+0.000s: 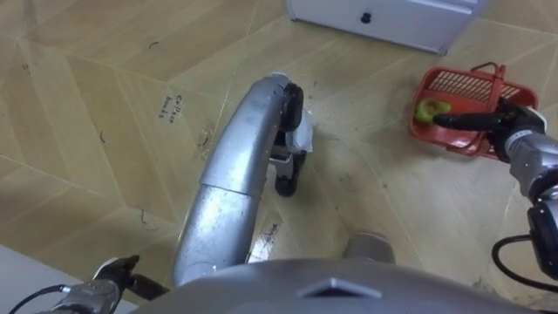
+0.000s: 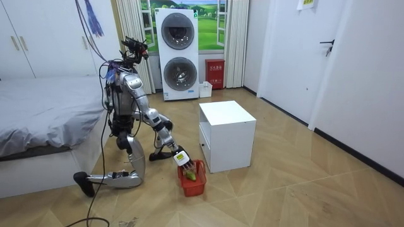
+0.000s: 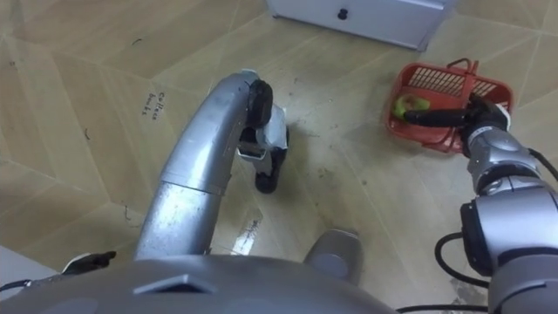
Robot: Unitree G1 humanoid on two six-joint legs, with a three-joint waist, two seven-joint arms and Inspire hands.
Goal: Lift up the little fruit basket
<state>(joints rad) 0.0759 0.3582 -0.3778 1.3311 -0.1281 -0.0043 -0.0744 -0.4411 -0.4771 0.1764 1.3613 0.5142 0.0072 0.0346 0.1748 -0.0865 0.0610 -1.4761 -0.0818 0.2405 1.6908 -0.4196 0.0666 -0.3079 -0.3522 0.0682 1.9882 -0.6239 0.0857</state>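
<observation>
Robot position: kneeling on the wooden floor (image 1: 105, 87) in front of the white cabinet (image 2: 227, 135), with the bed (image 2: 44, 101) behind it on the side away from the cabinet.

Task item: the red fruit basket (image 1: 466, 85) stands upright on the floor, just beside the cabinet's front corner and apart from it. Its handles are raised. A green fruit (image 1: 425, 110) lies inside, on the side of the basket nearer the cabinet's drawer front.

Right hand (image 1: 501, 119): reached out low over the basket. Its dark fingers (image 1: 458, 119) are stretched out straight across the rim on the side away from the cabinet, pointing at the fruit. They are not curled round the handle or the rim, and the hand holds nothing. Contact between fingertips and basket cannot be told. In the room view the hand sits just above the basket, level with the cabinet's lower half.

Left hand (image 1: 118, 264): low at the robot's left side, well apart from the cabinet and from the basket. Its fingers are fully open.

Status: basket not lifted; it rests on the floor.
</observation>
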